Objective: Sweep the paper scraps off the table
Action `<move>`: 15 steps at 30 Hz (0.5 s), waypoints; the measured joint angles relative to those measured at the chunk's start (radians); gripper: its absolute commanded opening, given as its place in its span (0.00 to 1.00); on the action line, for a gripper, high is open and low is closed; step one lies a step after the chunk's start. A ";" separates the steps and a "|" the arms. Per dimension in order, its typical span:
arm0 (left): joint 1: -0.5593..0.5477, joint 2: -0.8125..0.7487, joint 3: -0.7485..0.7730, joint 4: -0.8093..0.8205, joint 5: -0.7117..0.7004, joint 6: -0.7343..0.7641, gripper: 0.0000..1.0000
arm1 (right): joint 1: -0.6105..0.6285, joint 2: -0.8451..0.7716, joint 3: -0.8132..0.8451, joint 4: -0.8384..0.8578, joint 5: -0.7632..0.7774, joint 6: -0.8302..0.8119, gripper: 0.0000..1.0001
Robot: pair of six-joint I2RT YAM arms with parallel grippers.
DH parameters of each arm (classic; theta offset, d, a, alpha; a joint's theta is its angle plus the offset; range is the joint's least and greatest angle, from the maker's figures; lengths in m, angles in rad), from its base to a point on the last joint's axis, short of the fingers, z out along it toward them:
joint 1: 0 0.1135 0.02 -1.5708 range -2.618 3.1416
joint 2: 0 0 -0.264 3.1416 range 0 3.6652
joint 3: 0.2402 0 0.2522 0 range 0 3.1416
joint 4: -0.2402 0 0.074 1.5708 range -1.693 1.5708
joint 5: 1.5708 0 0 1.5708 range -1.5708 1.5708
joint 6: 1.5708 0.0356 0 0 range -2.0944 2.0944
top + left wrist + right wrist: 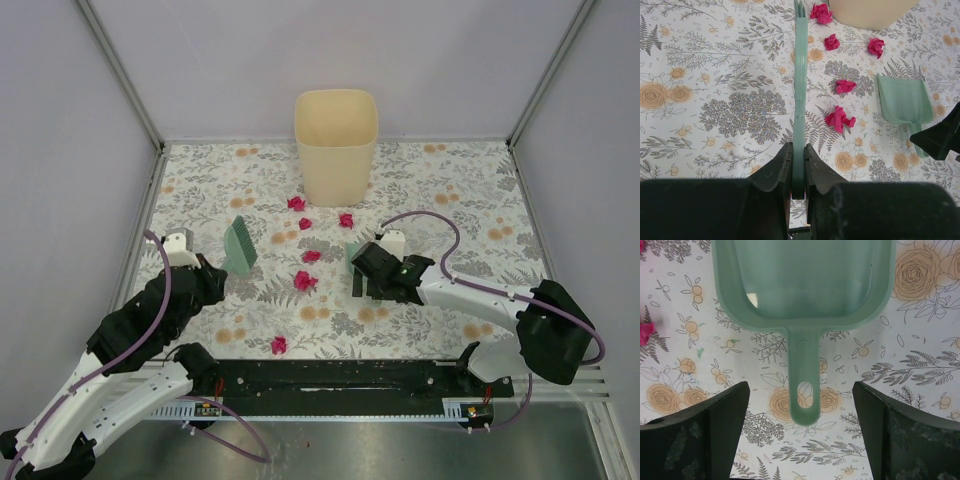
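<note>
The left gripper point(799, 156) is clamped on the green brush point(800, 75) by its handle; paper scraps point(840, 119) lie just right of that handle on the table point(715, 65). The right gripper point(799, 390) stands wide, straddling the dustpan point(800, 285) handle without touching it.

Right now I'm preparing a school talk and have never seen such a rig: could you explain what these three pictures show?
Two robot arms are bolted at the near edge of a table with a flowered cloth. One picture looks down from above and behind them; the other two come from a camera on each wrist. The left end effector is shut on a green brush. The right end effector is open, its fingers either side of the handle of a dustpan on the cloth. Red paper scraps lie there, and a beige bin stands at the far side.
</note>
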 measured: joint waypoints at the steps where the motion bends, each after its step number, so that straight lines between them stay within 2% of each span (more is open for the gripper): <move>1: 0.000 0.000 0.000 0.000 0.002 0.001 0.00 | 0.000 0.008 -0.006 0.006 -0.005 0.001 0.92; 6: 0.000 0.000 -0.001 0.000 0.005 0.005 0.00 | 0.000 0.021 -0.032 0.033 -0.007 0.008 0.89; 15: 0.000 0.000 -0.002 0.000 0.005 0.005 0.00 | 0.000 0.021 -0.112 0.139 0.005 0.025 0.74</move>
